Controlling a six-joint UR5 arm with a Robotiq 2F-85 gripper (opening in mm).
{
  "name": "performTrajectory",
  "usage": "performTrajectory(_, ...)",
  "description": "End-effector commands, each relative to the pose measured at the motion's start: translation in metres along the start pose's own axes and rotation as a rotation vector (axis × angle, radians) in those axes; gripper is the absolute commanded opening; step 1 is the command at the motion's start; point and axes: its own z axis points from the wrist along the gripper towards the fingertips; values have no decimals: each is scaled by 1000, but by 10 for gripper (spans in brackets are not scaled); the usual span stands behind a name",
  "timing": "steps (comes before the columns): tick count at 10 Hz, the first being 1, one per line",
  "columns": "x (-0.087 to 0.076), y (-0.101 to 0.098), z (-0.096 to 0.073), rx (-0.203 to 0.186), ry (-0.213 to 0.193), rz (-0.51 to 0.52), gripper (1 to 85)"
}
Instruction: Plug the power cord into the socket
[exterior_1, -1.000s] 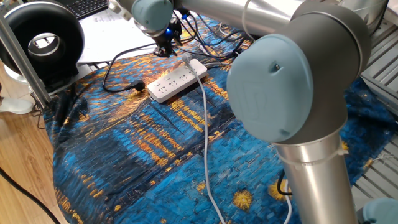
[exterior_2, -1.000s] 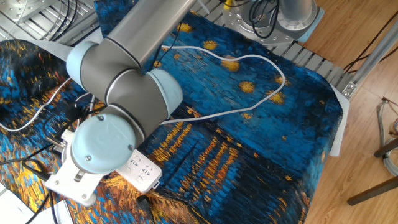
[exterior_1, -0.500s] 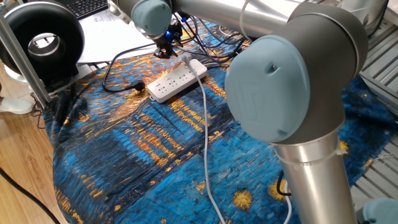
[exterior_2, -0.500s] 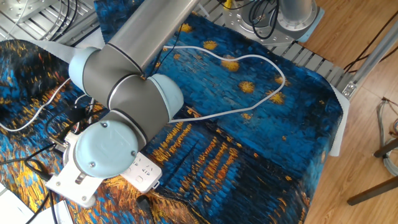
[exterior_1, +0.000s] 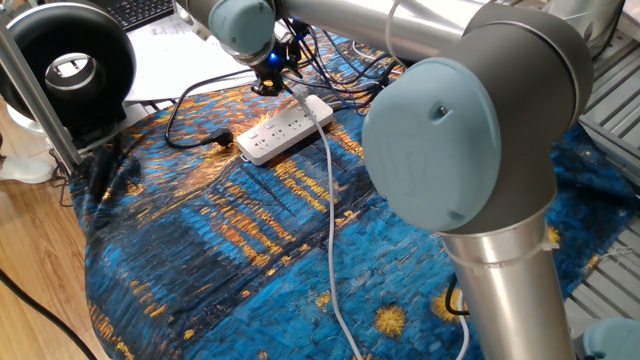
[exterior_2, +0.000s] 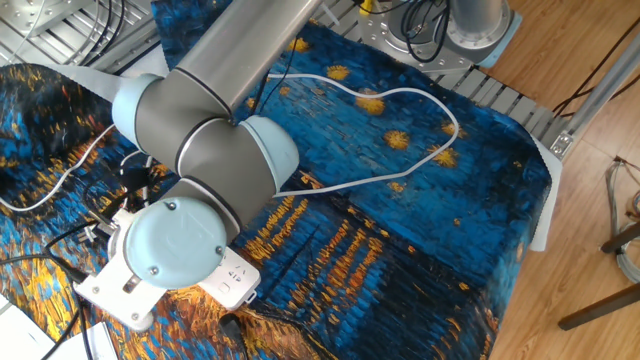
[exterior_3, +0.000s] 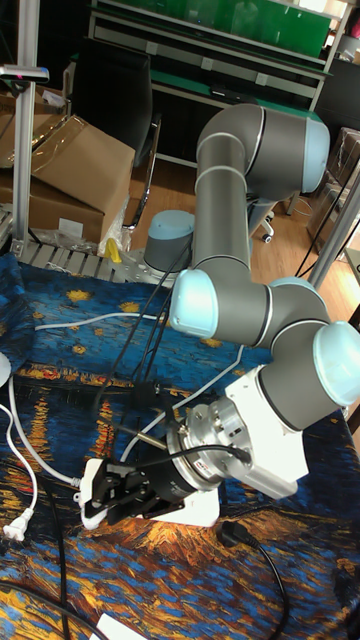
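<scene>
The socket (exterior_1: 285, 129) is a white power strip lying at an angle on the blue patterned cloth. The pale power cord (exterior_1: 331, 215) runs from the near edge up across the strip, and its plug (exterior_1: 299, 95) rests at the strip's far end. My gripper (exterior_1: 271, 83) hangs just left of that plug, close above the strip's end. Its dark fingers (exterior_3: 104, 494) show low over the white strip (exterior_3: 200, 512) in the tall fixed view, but their gap is unclear. In the other fixed view the wrist hides the gripper and most of the strip (exterior_2: 237, 281).
A black cable with a black plug (exterior_1: 221, 138) lies just left of the strip. Another white two-prong plug (exterior_3: 14, 528) lies on the cloth. Dark cables (exterior_1: 330, 60) tangle behind the strip, and a black round device (exterior_1: 65, 70) stands at the far left.
My gripper has shifted slightly right, closer to the plug at the strip's far end. The cord and the strip have stayed put.
</scene>
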Motion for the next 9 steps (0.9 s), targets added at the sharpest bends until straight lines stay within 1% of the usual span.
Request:
performTrajectory(1, -1, 12, -3, -26, 9, 43, 380)
performTrajectory(3, 1, 15, 0, -36, 21, 66, 377)
performTrajectory(4, 0, 14, 0, -31, 18, 64, 377)
performTrajectory(5, -5, 7, 0, -8, 2, 41, 380)
performTrajectory(6, -8, 10, 0, -17, -10, 13, 393)
performTrajectory(7, -13, 9, 0, -17, -28, 26, 400)
performTrajectory(8, -14, 8, 0, -14, -33, 58, 397)
performTrajectory(9, -9, 8, 0, -11, -12, 78, 377)
